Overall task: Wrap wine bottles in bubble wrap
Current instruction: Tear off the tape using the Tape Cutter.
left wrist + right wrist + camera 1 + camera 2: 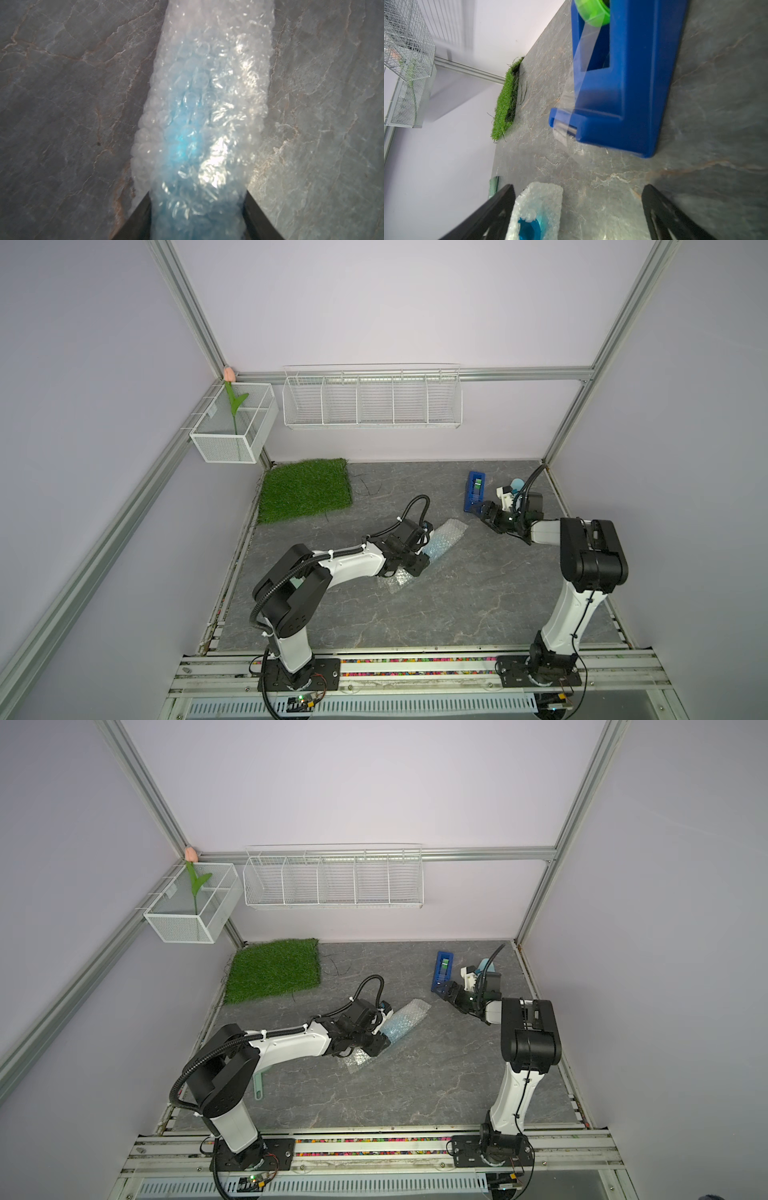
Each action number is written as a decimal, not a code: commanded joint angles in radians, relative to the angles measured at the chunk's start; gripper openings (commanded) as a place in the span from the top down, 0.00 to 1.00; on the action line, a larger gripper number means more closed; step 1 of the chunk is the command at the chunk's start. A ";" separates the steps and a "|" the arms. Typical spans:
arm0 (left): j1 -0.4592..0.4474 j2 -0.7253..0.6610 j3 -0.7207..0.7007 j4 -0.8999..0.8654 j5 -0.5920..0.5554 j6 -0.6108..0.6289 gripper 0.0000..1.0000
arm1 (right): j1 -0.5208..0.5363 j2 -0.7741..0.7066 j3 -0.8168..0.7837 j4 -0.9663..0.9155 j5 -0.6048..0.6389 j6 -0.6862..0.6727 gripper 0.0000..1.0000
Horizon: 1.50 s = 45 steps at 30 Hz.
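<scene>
The wine bottle (pixel 182 145) lies on the grey floor, rolled inside the bubble wrap (pixel 442 541) (pixel 405 1021) and showing blue through it. My left gripper (pixel 417 564) (pixel 197 218) is shut on the middle of this roll, with a dark finger pressed against each side. The far end of the wrap (pixel 537 207) is open, and the bottle's blue end (pixel 529 228) shows inside it. My right gripper (pixel 478 510) (pixel 579 207) stands wide open with nothing between its fingers. It is just in front of the blue tape dispenser (pixel 475 489) (pixel 623 93).
A clear strip of tape (pixel 566 116) hangs from the dispenser's cutter. A green grass mat (pixel 305 489) lies at the back left. A white wire rack (pixel 372 400) and a mesh box with a tulip (pixel 235 423) hang on the walls.
</scene>
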 commanded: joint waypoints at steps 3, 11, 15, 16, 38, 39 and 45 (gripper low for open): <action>0.024 0.074 -0.051 -0.217 -0.066 -0.004 0.49 | 0.013 0.040 -0.006 0.081 -0.024 0.050 0.03; 0.024 0.074 -0.050 -0.219 -0.066 -0.002 0.49 | 0.019 0.082 0.018 0.173 -0.038 0.098 0.06; 0.024 0.073 -0.048 -0.219 -0.066 -0.001 0.49 | 0.020 0.102 0.022 0.229 -0.053 0.134 0.08; 0.024 0.073 -0.049 -0.222 -0.066 -0.002 0.49 | 0.020 0.104 0.023 0.232 -0.054 0.135 0.08; 0.024 0.078 -0.043 -0.225 -0.059 0.002 0.49 | 0.019 0.108 0.004 0.330 -0.101 0.157 0.21; 0.024 0.078 -0.042 -0.225 -0.059 0.002 0.49 | 0.019 0.108 0.007 0.324 -0.100 0.157 0.23; 0.024 0.079 -0.040 -0.228 -0.057 0.002 0.49 | 0.019 0.113 0.015 0.295 -0.098 0.148 0.37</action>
